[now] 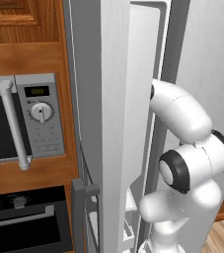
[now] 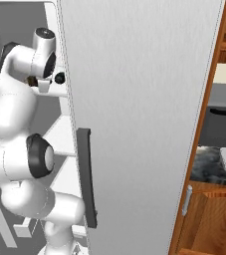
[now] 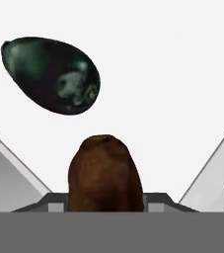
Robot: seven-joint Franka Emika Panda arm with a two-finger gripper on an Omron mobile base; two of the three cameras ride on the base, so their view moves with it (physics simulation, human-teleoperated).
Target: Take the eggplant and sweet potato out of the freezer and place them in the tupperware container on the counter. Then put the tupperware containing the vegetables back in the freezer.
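- Arm (image 1: 182, 148) reaches into open freezer (image 1: 148, 59).
- Gripper (image 2: 42, 82) at a white shelf (image 2: 55, 90) inside.
- Hand view: sweet potato (image 3: 105, 174) sits dead centre at the bottom, between the fingers; jaws look half closed on it, tips hidden behind it.
- Eggplant (image 3: 52, 75) lies on the shelf beyond, up-left, apart from the potato.
- Microwave (image 1: 24, 118) left of freezer.

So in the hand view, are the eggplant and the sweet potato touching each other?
No. The eggplant lies apart from the sweet potato, with bare white freezer shelf between them.
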